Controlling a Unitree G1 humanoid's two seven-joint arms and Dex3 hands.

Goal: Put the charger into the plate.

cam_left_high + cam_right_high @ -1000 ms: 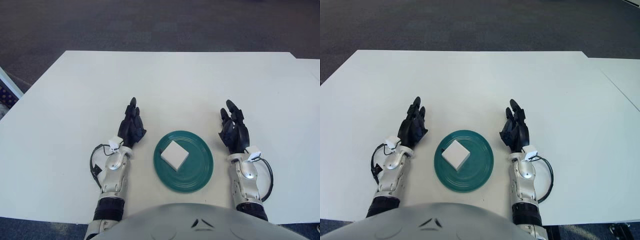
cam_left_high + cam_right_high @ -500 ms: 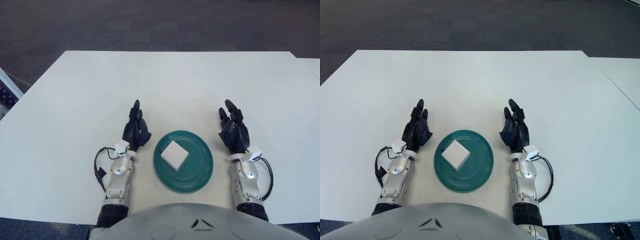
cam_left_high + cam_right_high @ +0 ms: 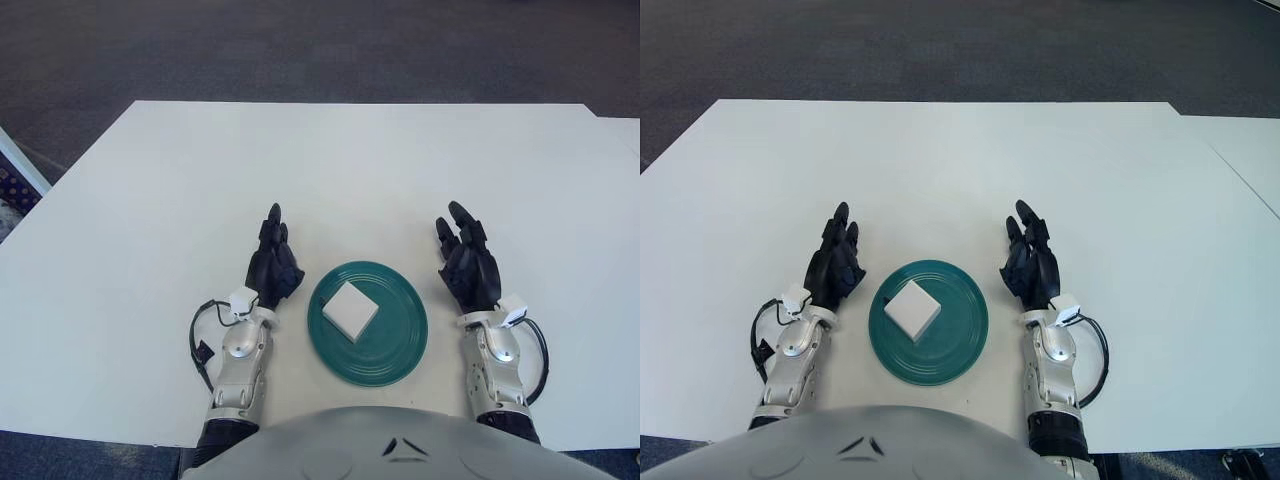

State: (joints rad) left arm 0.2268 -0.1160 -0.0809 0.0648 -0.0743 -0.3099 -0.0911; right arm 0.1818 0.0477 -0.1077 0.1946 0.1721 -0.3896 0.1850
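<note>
Lettering is nowhere legible: the charger (image 3: 349, 310) shows a plain white top face, and the plate (image 3: 398, 352) carries only faint concentric rings in its dark green glaze. The small white tabs at each wrist are too small to read.

The plate sits on the white table (image 3: 330, 170) at the near edge, just in front of the robot's torso, and it holds one thing. That thing is the charger, a flat white square block turned so its corners point roughly near, far, left and right. It lies inside the plate's rim, on the left half of the dish, resting flat and touching nothing but the plate. The right half of the dish is bare green.

The left hand (image 3: 274, 265) is held just above the table just left of the plate, beside its rim and apart from it. Its dark fingers are stretched out together, pointing to the far side, and they hold nothing. A black cable loops out from its silver wrist on the left side.

The right hand (image 3: 467, 263) lies on the table just right of the plate, also clear of the rim. Its fingers are extended and slightly fanned, pointing far and a little left, with nothing in them. A black cable loops from its wrist on the right side.

The two hands flank the plate at about the same depth, with the charger between them and nearer the left one. Dark carpet shows beyond the table's far edge.
</note>
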